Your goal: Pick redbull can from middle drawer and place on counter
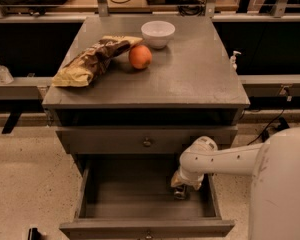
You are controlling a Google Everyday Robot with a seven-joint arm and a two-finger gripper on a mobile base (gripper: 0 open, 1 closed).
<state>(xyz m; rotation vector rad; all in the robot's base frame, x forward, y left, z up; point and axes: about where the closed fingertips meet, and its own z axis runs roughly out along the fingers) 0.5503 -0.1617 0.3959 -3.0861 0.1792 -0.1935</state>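
The middle drawer (135, 199) is pulled open at the bottom of the cabinet, with a dark grey floor. My gripper (182, 186) reaches down into its right side, close to the right wall. A small shiny bit of metal (179, 193) shows just under the gripper; it looks like part of the redbull can, the rest of which is hidden by the gripper. The counter (190, 74) is the flat grey top above.
On the counter lie a chip bag (90, 61), an orange (140, 57) and a white bowl (157, 34). A closed knobbed drawer (147, 141) sits above the open one. My white arm (230, 159) comes in from the right. A small bottle (234, 60) stands at the counter's right.
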